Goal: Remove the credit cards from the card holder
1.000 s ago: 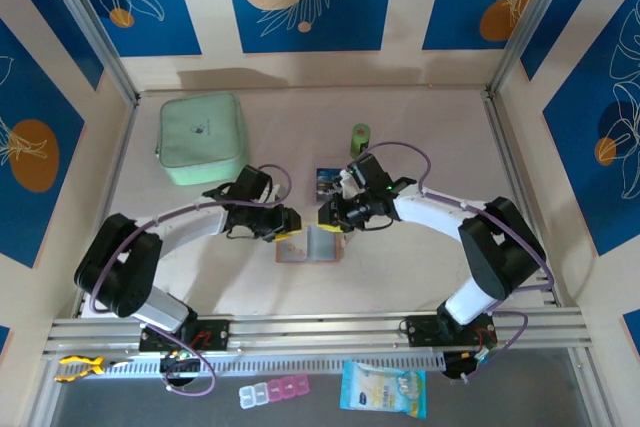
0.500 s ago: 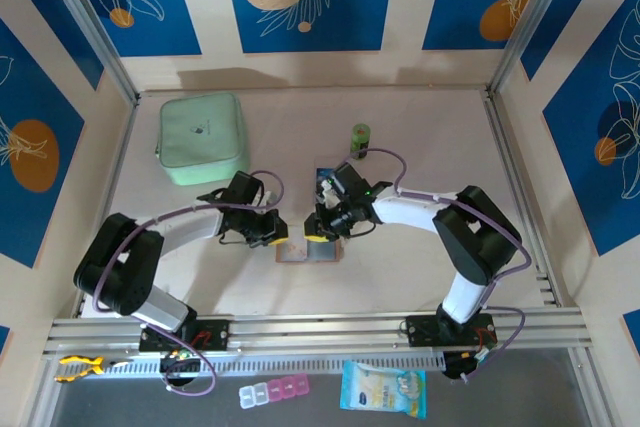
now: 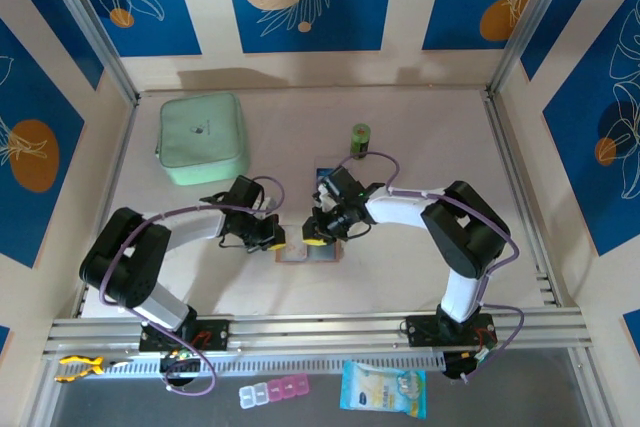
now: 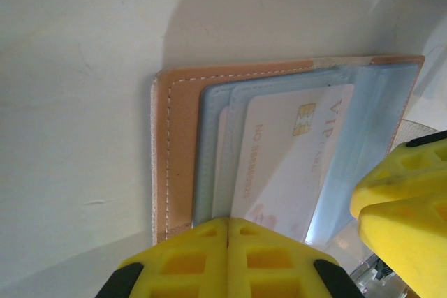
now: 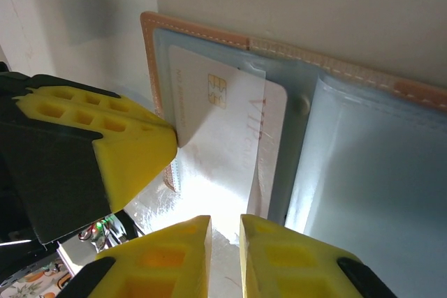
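Lying spread open on the pale tabletop (image 3: 430, 157), the tan card holder (image 3: 303, 252) sat just ahead of the two arm bases, between both arms' tips, its grey-blue pockets facing up. The left end effector (image 3: 271, 240) was fully closed, its yellow fingers pressed flat together over the holder's outer tan edge; I could not tell whether anything was pinched between them. The right end effector (image 5: 225, 232) was nearly closed, with a narrow slit left between its fingers. A pale credit card (image 5: 234, 127) with a gold chip and "VIP" lettering sat askew in the left pocket, its near end running down to that slit, where glare hid whether it was gripped. A second card (image 3: 326, 168), dark blue, lay on the tabletop just beyond the holder. A mint-green zip case (image 3: 202, 137) rested well off toward the far left.
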`<state>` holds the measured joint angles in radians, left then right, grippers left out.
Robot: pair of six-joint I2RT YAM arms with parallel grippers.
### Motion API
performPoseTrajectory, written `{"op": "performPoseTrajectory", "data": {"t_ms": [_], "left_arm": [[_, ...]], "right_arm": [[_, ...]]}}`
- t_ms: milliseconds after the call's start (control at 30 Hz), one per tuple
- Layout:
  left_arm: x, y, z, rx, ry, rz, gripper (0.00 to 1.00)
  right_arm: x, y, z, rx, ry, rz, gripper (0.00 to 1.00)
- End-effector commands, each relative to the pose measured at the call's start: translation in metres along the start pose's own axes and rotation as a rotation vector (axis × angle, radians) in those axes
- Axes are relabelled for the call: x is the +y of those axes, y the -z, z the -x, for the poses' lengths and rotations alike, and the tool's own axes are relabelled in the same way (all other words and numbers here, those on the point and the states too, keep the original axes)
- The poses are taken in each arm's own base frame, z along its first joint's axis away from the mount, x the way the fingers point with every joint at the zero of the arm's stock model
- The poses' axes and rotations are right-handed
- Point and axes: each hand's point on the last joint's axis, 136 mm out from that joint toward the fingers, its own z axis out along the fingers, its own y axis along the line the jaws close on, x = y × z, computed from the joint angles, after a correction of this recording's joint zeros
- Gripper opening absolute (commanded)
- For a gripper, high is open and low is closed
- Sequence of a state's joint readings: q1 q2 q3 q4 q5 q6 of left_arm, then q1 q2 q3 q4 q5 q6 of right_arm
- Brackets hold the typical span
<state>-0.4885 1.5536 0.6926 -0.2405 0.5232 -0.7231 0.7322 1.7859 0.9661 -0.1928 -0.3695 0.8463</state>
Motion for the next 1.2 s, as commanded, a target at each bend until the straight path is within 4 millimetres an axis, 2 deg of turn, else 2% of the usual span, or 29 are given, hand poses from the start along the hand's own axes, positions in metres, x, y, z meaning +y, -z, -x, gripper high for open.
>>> {"op": "performPoseTrajectory", "data": {"t_ms": [0, 400, 833, 1167], "left_arm": [[0.015, -0.002, -0.003, 0.010, 0.003, 0.046, 0.04], [0.017, -0.004, -0.004, 0.018, 0.009, 0.046, 0.03], [0.017, -0.005, -0.004, 0.018, 0.009, 0.040, 0.03], [0.018, -0.006, -0.005, 0.021, 0.013, 0.041, 0.03]], "right_arm": [[0.008, -0.003, 0.003, 0.008, 0.010, 0.014, 0.20], [0.000, -0.013, 0.004, 0.029, -0.003, -0.023, 0.23], [0.011, -0.019, 0.004, 0.062, 0.019, 0.033, 0.20], [-0.009, -0.018, 0.001, 0.064, -0.028, -0.076, 0.22]]}}
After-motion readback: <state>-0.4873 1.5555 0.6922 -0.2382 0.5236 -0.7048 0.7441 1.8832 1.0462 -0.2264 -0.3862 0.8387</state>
